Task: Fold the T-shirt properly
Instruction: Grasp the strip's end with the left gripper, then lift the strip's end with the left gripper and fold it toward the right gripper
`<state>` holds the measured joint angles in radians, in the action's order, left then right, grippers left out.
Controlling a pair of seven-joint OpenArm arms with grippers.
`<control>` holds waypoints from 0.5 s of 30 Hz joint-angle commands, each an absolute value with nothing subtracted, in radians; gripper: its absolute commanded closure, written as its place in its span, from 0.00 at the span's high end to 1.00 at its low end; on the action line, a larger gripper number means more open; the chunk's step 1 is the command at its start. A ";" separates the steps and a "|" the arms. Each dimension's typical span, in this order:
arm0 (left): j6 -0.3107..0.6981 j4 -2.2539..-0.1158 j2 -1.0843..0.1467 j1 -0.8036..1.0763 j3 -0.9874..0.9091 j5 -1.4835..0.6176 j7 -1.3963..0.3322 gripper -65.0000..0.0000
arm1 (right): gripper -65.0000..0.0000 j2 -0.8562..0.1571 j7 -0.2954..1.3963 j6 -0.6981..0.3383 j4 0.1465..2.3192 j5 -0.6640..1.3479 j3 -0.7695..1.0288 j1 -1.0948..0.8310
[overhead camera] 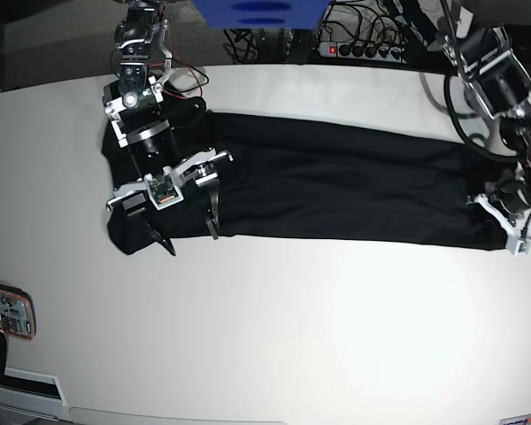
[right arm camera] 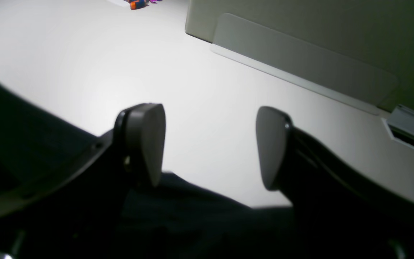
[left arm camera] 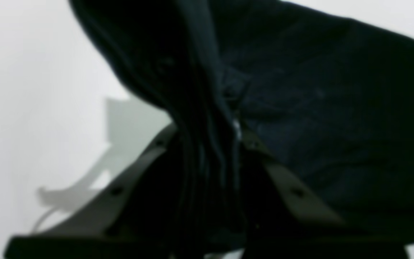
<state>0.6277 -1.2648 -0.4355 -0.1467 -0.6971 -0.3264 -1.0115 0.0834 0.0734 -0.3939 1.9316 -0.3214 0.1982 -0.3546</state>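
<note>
Lying across the counter point(overhead camera: 274, 319): the T-shirt point(overhead camera: 336, 199), a long black band running from the 9 o'clock side to the 3 o'clock side of the base view, folded lengthwise into a narrow strip.
Counter: white and matte; the cloth sits in its upper half, toward 12 o'clock.
Object at 8 o'clock edge: a small red-and-white device point(overhead camera: 7, 310), well apart from the cloth.
Right end effector point(overhead camera: 188, 232): at the 9 o'clock end of the shirt, pointing down over the cloth's near hem; its two dark fingers stand wide apart with nothing between them.
Right wrist view: both grey pads point(right arm camera: 146, 140) show clearly with bare white counter in the gap; the black cloth point(right arm camera: 192, 223) lies below them toward 6 o'clock, and whether the tips touch it cannot be told.
Power strip point(overhead camera: 358, 49): at 12 o'clock beyond the counter edge, among cables.
Left end effector point(overhead camera: 504, 212): at the 3 o'clock end of the shirt, clamped tight on the cloth's end.
Left wrist view: a bunched ridge of dark fabric point(left arm camera: 207, 144) runs up between the closed fingers, the rest of the cloth spreading toward 2 o'clock; the picture is blurred.
</note>
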 commanded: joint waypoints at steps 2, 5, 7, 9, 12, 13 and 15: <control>0.624 -1.273 -0.490 -0.162 -0.704 -0.326 -0.997 0.00 | 0.59 0.082 0.044 -0.387 1.951 -0.306 0.226 -0.348; 0.624 -1.205 -0.541 -0.182 -0.700 -0.326 -0.954 0.00 | 0.59 0.082 0.044 -0.387 1.951 -0.306 0.242 -0.348; 0.624 -1.150 -0.564 -0.189 -0.700 -0.326 -0.912 0.00 | 0.59 0.082 0.044 -0.387 1.951 -0.306 0.242 -0.348; 0.624 -1.141 -0.567 -0.189 -0.700 -0.326 -0.908 0.00 | 0.59 0.082 0.044 -0.387 1.951 -0.306 0.242 -0.348; 0.624 -1.141 -0.556 -0.186 -0.700 -0.331 -0.908 0.00 | 0.59 0.082 0.044 -0.387 1.951 -0.306 0.240 -0.348; 0.624 -1.141 -0.541 -0.186 -0.700 -0.331 -0.915 0.00 | 0.59 0.082 0.044 -0.387 1.951 -0.306 0.240 -0.348; 0.624 -1.165 -0.503 -0.186 -0.700 -0.334 -0.980 0.00 | 0.59 0.082 0.044 -0.387 1.951 -0.306 0.240 -0.348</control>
<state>0.6201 -1.1442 -0.4854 -0.1703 -0.7006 -0.3172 -0.9848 0.0834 0.0761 -0.3916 1.9316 -0.3214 0.2413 -0.3546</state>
